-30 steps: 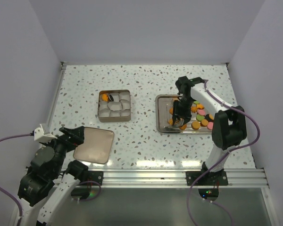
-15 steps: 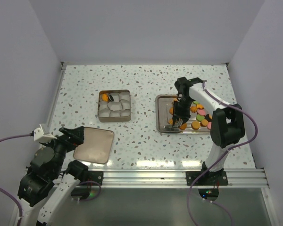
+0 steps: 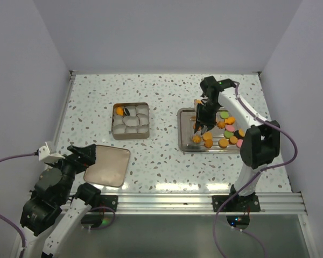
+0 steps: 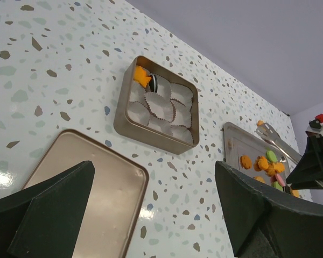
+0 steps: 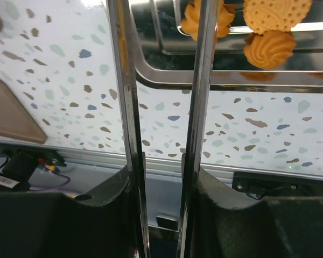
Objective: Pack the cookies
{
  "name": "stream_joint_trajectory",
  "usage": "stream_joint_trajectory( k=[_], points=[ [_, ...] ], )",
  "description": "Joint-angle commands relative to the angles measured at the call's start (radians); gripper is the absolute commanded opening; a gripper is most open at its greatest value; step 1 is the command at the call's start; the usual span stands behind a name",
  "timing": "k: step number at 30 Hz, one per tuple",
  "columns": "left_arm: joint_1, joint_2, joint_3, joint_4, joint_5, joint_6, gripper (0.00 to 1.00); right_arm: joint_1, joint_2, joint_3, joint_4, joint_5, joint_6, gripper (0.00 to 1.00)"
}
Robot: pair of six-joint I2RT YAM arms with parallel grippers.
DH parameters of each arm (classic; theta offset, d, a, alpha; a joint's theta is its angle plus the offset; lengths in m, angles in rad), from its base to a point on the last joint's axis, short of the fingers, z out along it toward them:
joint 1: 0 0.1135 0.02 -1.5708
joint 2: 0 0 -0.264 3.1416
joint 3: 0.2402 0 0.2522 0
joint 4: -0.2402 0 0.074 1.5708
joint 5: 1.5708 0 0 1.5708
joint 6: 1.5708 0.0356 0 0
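Left pincer (image 3: 83, 154), jaws wide, beside the lid (image 3: 107, 165) at the near bench (image 3: 161, 161) edge. Centre: cup-lined tin (image 3: 131, 134) with two cookies (image 4: 142, 76) in its far-left corner. Right pincer (image 5: 162, 188) clamps tongs (image 5: 124, 107) above the tray (image 3: 181, 131) holding the other cookies.

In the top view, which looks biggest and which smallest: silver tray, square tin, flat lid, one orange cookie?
1. silver tray
2. flat lid, though it lies nearer the camera, so this is unsure
3. square tin
4. orange cookie
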Motion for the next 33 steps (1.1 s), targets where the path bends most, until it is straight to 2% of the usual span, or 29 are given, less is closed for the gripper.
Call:
stream_joint_trajectory(
  k=[1,8,12,18,24,29,33],
  points=[
    [-0.006,-0.014,-0.008,0.041,-0.008,0.001,1.00,0.022,-0.026,0.110,-0.053,-0.062,0.006,0.22],
    [-0.004,-0.016,-0.009,0.047,-0.003,0.007,1.00,0.118,-0.009,0.253,-0.050,-0.154,0.052,0.22],
    [-0.004,-0.018,-0.011,0.048,0.000,0.010,1.00,0.219,0.028,0.334,-0.044,-0.186,0.078,0.22],
    [-0.006,-0.021,-0.011,0.048,0.000,0.012,1.00,0.313,0.071,0.383,0.022,-0.221,0.152,0.21],
    [-0.006,-0.028,-0.011,0.048,0.001,0.009,1.00,0.428,0.185,0.480,0.032,-0.218,0.186,0.20],
    [-0.006,-0.037,-0.009,0.045,-0.007,0.003,1.00,0.459,0.234,0.483,0.121,-0.257,0.250,0.20],
    [-0.006,-0.042,-0.009,0.042,-0.010,0.000,1.00,0.473,0.315,0.563,0.137,-0.287,0.270,0.20]
  ],
)
